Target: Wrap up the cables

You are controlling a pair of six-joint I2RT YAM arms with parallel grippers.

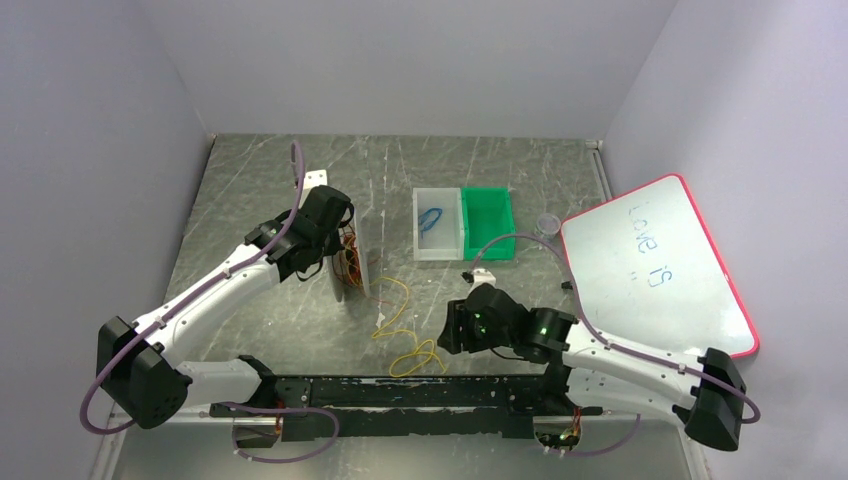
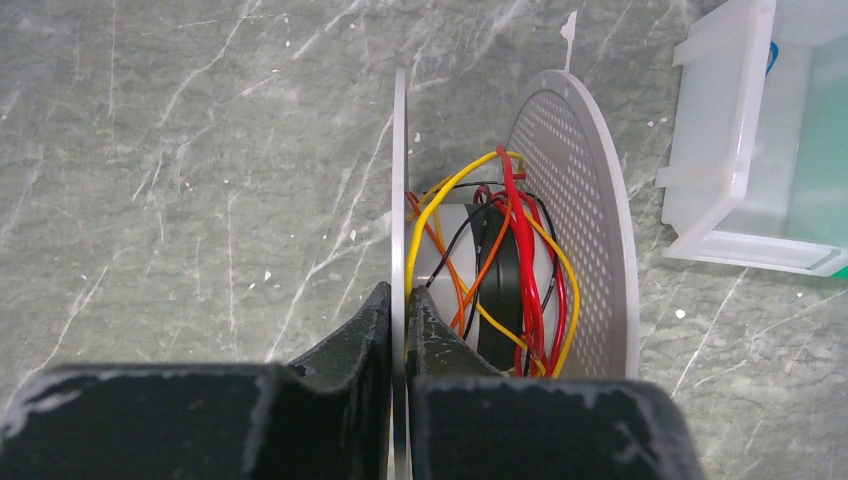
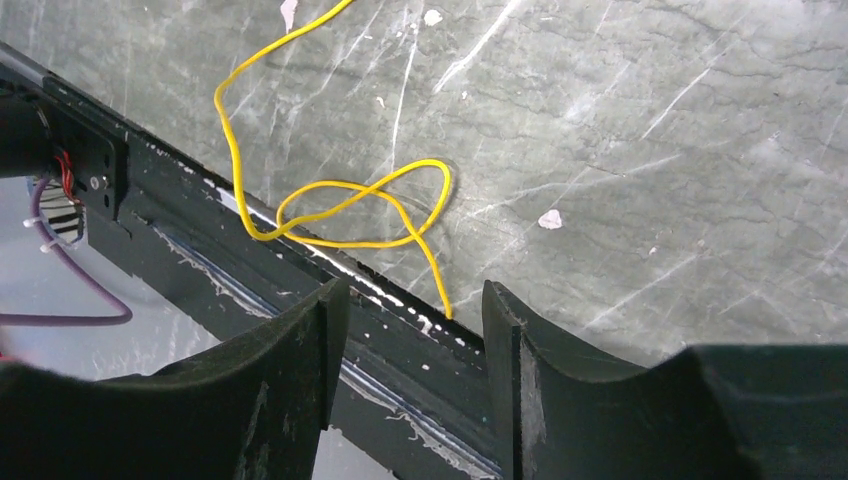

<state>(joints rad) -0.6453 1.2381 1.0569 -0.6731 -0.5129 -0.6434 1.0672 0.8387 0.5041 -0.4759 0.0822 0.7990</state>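
Observation:
A white spool [image 1: 352,268] stands on edge on the table, with yellow, orange and red cables [image 2: 520,260] wound loosely between its solid flange [image 2: 399,180] and its perforated flange [image 2: 590,220]. My left gripper [image 2: 400,300] is shut on the solid flange's rim [image 1: 345,250]. One yellow cable [image 1: 405,330] trails from the spool across the table into loose loops [image 3: 385,190]. Its free end [image 3: 447,315] lies at the black rail. My right gripper [image 3: 415,295] hangs open just above that end, holding nothing [image 1: 448,335].
A clear bin [image 1: 438,225] holding a small blue coil [image 1: 432,218] and a green bin [image 1: 487,222] sit at the back centre. A red-edged whiteboard [image 1: 655,265] lies at the right, a small clear cup [image 1: 547,222] beside it. A black rail [image 1: 400,395] runs along the near edge.

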